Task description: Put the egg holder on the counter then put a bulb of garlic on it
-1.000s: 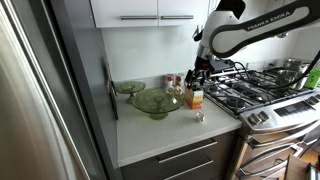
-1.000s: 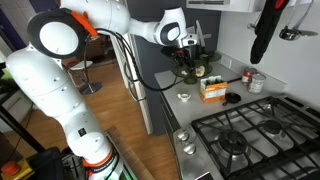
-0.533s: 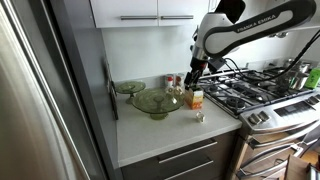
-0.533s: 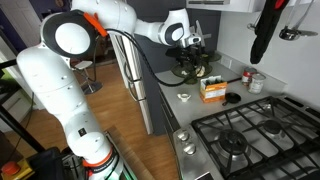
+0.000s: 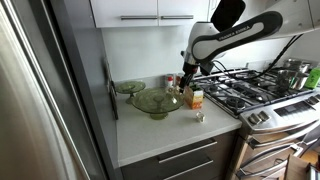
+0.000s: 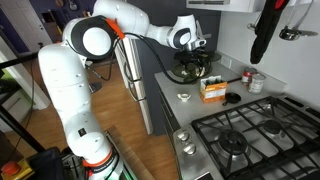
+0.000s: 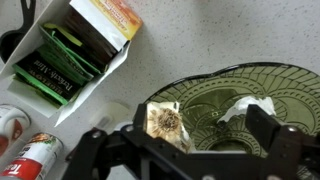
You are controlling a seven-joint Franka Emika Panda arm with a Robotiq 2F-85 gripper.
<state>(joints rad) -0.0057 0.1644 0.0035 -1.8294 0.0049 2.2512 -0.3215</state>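
Note:
The egg holder point(image 5: 199, 116), a tiny pale cup, stands on the pale counter point(image 5: 160, 135) in front of the orange-and-white carton point(image 5: 196, 98); it also shows in an exterior view point(image 6: 185, 95). My gripper point(image 5: 184, 84) hangs over the large green glass bowl point(image 5: 156, 101). In the wrist view the gripper point(image 7: 200, 135) is open, with a garlic bulb point(image 7: 165, 120) inside the bowl point(image 7: 250, 80), between the fingers and close to the left one. A white papery scrap point(image 7: 243, 108) lies beside the bulb. The egg holder is out of the wrist view.
A smaller green bowl point(image 5: 129, 88) sits behind the large one. The open carton point(image 7: 75, 45) and some cans point(image 7: 25, 150) stand beside the bowl. The gas stove point(image 5: 255, 90) lies past the carton, and a tin point(image 6: 256, 82) sits near the wall.
The arm has swung away from the stove side, from above the counter in front of the carton to above the large green bowl, and has come lower. The egg holder has not moved.

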